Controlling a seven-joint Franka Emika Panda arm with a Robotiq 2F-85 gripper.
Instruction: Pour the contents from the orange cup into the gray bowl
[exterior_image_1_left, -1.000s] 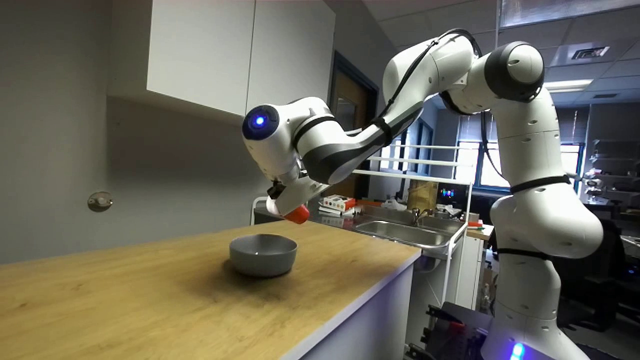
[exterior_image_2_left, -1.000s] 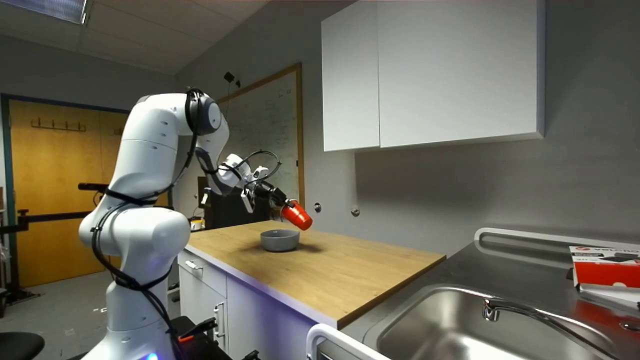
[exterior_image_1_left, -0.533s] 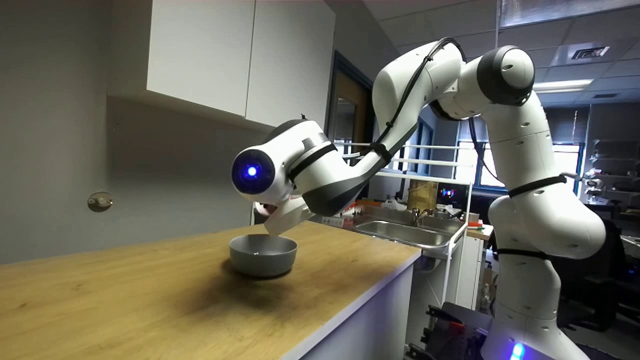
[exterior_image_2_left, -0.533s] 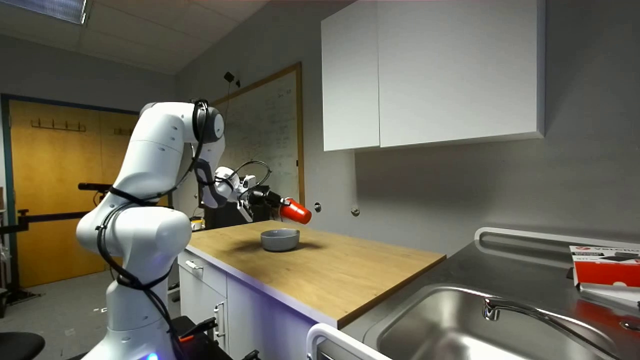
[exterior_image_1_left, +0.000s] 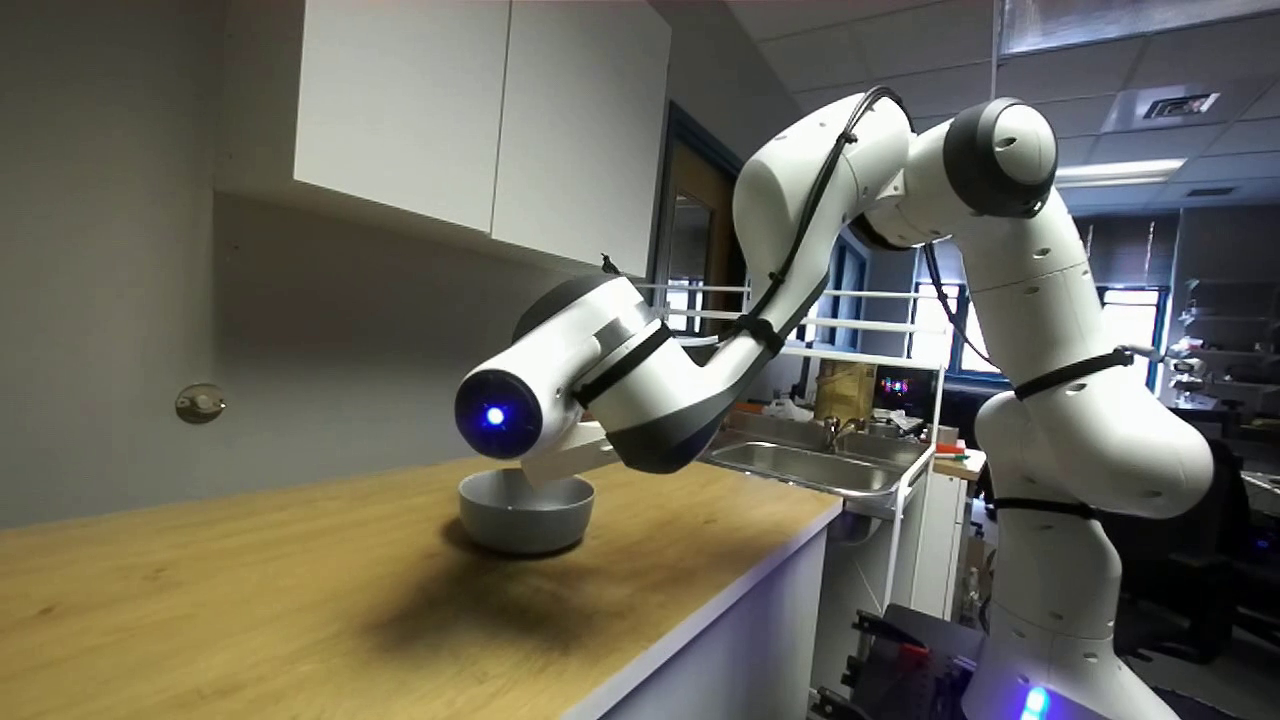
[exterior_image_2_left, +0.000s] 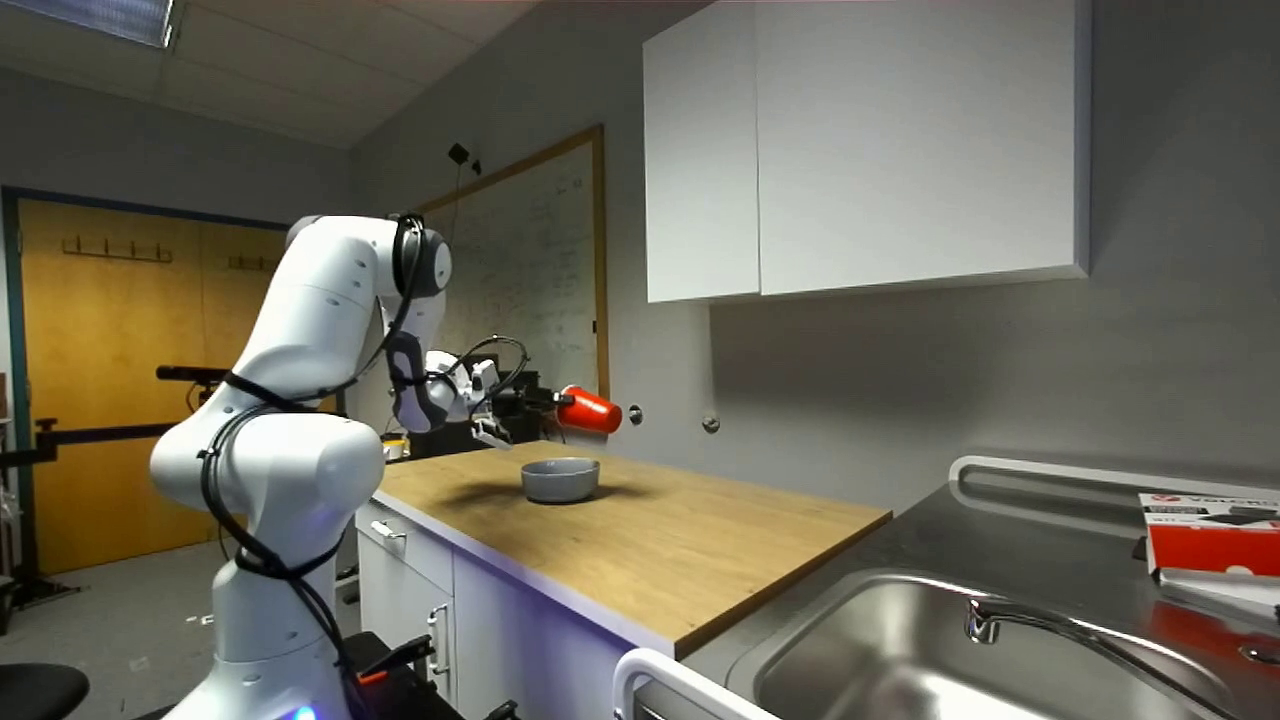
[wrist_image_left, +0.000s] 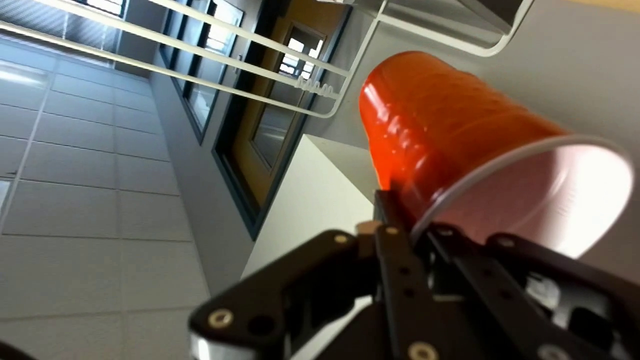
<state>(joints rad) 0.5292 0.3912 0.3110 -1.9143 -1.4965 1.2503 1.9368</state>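
Note:
The orange cup is held in the air, tipped nearly onto its side, higher than the gray bowl and right of it in an exterior view. My gripper is shut on the cup's wall near the rim. In the wrist view the cup shows its white inside, with no contents visible in the part I see. The gripper has one finger outside the wall and one inside. The bowl stands upright on the counter; its floor is not visible. In the other exterior view the arm hides cup and gripper.
The wooden counter carries the bowl. A white wall cabinet hangs above. A sink and a red-white box are beside the counter. A white wire rack shows in the wrist view.
The arm's wrist has come down and rotated. The cup has swung from base-down tilt to nearly level, its base rising. It has gone out of sight behind the arm in an exterior view.

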